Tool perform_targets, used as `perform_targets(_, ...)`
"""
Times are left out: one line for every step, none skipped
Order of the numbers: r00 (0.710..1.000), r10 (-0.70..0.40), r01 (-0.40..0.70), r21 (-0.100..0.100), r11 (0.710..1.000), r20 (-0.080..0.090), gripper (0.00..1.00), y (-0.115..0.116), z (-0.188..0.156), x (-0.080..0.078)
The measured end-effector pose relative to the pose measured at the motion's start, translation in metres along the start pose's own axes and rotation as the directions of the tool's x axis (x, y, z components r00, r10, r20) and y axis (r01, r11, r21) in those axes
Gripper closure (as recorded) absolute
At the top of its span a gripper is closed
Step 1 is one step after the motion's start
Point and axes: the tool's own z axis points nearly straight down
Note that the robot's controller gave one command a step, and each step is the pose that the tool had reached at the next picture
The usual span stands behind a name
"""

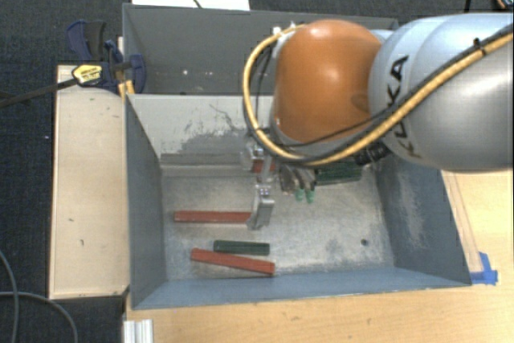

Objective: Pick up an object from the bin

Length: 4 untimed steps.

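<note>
My gripper [263,211] hangs below the arm's orange cover near the middle of the bin. Its grey lower end sits right at the right end of a flat red bar [210,216] lying on the bin floor; whether it touches the bar I cannot tell. Just in front of it lies a short dark green bar [241,247], and alongside that a second red bar [232,262], slightly slanted. I see nothing held in the gripper.
A green object [339,171] shows partly under the arm at the right of the bin floor. The arm and its yellow cable cover the bin's back right. The bin's sloping left wall is close to the red bars.
</note>
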Motion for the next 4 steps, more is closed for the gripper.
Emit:
perform_targets(0.954,-0.300,0.300,0.001,0.954,-0.008,0.00,-0.036,0.153,0.013)
perform_targets(0.981,-0.194,0.194,0.001,0.981,-0.003,0.00,-0.015,0.173,0.006)
perform_targets(0.985,-0.175,0.175,0.000,0.985,0.003,0.00,-0.005,0.172,0.031)
perform_targets(0.985,-0.170,0.170,-0.001,0.986,0.009,1.00,-0.005,0.170,0.029)
